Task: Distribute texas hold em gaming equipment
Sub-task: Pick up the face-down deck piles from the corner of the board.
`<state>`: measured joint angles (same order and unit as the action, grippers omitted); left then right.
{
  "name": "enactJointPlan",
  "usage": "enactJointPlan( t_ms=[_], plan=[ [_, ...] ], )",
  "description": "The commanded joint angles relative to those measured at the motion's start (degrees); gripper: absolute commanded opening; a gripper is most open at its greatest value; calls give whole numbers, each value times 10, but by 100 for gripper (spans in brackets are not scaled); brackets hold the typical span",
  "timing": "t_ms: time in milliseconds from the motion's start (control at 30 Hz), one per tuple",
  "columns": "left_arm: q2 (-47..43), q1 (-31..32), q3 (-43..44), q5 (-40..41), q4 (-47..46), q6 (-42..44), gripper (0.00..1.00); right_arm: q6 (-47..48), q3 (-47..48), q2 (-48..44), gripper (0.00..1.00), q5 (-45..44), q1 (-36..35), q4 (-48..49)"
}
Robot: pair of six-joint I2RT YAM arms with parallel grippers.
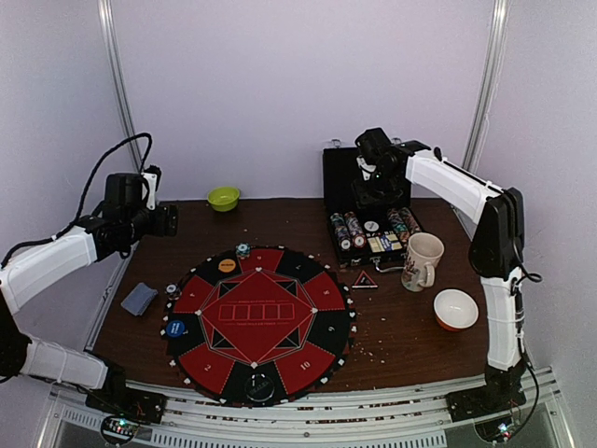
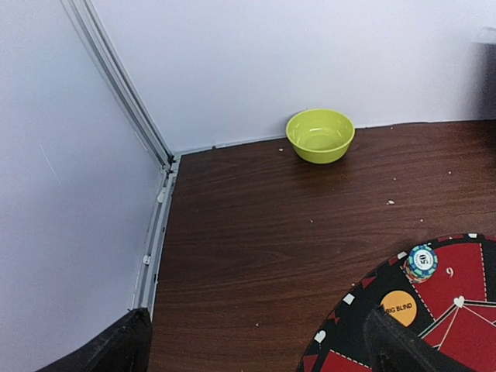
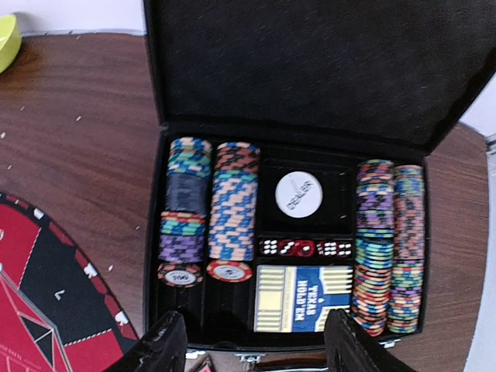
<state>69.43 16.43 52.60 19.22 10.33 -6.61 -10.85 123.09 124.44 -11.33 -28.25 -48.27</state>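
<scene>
Right gripper (image 3: 256, 345), jaws apart and empty, hovers over the open case (image 3: 310, 70), where chips (image 3: 232, 201), dice (image 3: 306, 248), a dealer button (image 3: 298, 194) and a card box (image 3: 302, 298) sit. Left gripper (image 2: 260, 353), wide open and empty, hangs beside the mat (image 2: 465, 310), which carries a small stack of chips and an orange disc (image 2: 398, 308).
</scene>
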Motion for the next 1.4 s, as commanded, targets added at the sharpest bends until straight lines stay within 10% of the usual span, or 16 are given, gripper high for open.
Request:
enactJointPlan(
  t_ms=[0, 1367],
  plan=[
    [9, -5, -1, 5, -28, 9, 98, 26, -15, 0, 63, 81, 0, -5],
    [26, -15, -5, -12, -34, 17, 98, 33, -101, -66, 62, 94, -25, -61]
  ],
)
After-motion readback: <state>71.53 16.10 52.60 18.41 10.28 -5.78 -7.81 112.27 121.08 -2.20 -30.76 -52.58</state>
